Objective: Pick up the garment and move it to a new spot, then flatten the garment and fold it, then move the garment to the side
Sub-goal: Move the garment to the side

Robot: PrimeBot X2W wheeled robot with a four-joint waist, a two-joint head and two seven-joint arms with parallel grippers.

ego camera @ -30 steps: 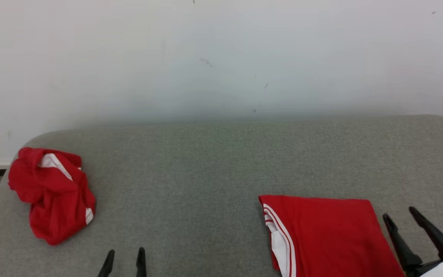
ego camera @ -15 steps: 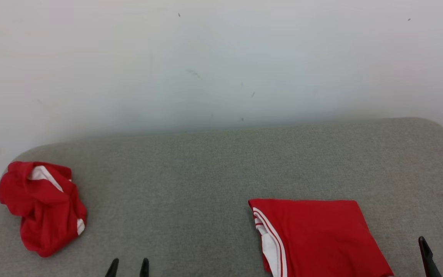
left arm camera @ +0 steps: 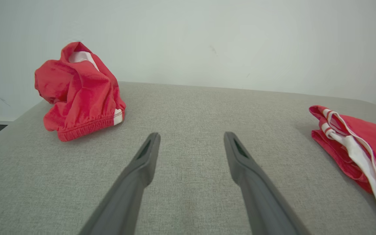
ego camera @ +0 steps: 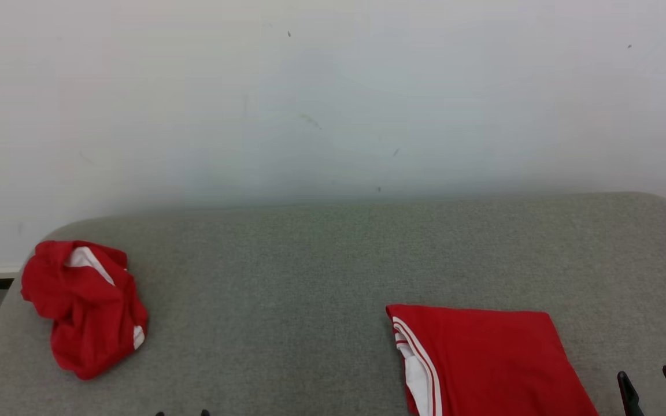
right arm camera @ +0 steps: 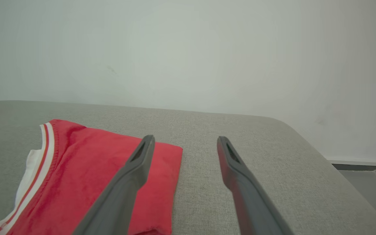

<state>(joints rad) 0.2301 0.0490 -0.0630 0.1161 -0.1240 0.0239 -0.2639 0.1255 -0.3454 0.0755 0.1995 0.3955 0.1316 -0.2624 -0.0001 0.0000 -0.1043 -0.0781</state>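
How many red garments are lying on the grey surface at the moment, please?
2. A crumpled red garment lies at the left end of the grey padded surface; a folded red garment with white trim lies flat at the near right. None seems hidden.

Folded garment (ego camera: pixel 483 358): I see solid red, with a white panel and thin red-and-white striping along its left edge. Crumpled garment (ego camera: pixel 84 309): the same red, with white patches at its top and at its lower hem. Bench (ego camera: pixel 310 260): uniform grey woven fabric with a faint green cast. Wall (ego camera: pixel 333 104): plain off-white, marked by a few small dark specks. Left pincer (left arm camera: pixel 191 134) and right pincer (right arm camera: pixel 185 137): plain dark grey.
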